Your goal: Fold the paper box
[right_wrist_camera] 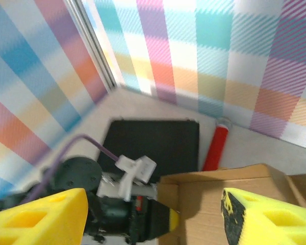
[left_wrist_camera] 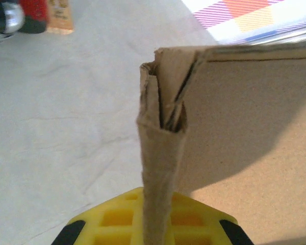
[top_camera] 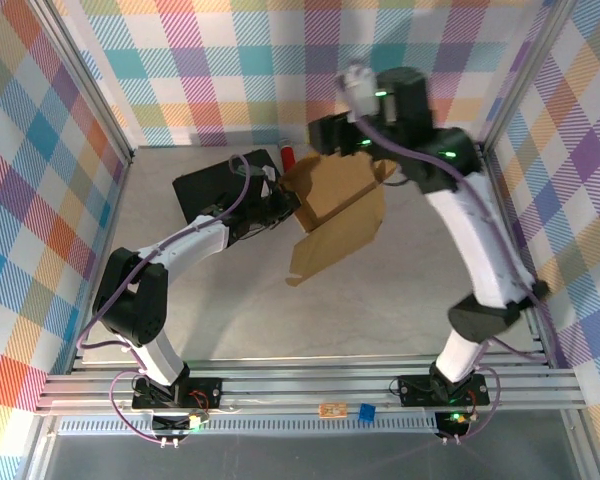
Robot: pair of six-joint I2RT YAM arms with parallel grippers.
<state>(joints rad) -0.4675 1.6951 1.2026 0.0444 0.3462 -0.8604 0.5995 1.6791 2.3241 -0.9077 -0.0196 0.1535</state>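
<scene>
The paper box (top_camera: 342, 205) is a brown cardboard sheet, partly raised, lying in the middle of the table toward the back. My left gripper (top_camera: 285, 205) is at its left edge. In the left wrist view the yellow fingers (left_wrist_camera: 107, 222) are shut on a folded, upright side wall of the paper box (left_wrist_camera: 160, 153). My right gripper (top_camera: 325, 135) hovers above the box's far side. Its yellow fingers (right_wrist_camera: 41, 219) stand wide apart, open, with nothing between them. Below them are a corner of the paper box (right_wrist_camera: 214, 204) and the left gripper (right_wrist_camera: 163, 219).
A black rectangular case (top_camera: 215, 185) lies on the table just left of the box and behind the left gripper. A small red cylinder (top_camera: 288, 157) lies by the back wall, beside the case (right_wrist_camera: 153, 145). Checked walls with metal frame posts close the table on three sides.
</scene>
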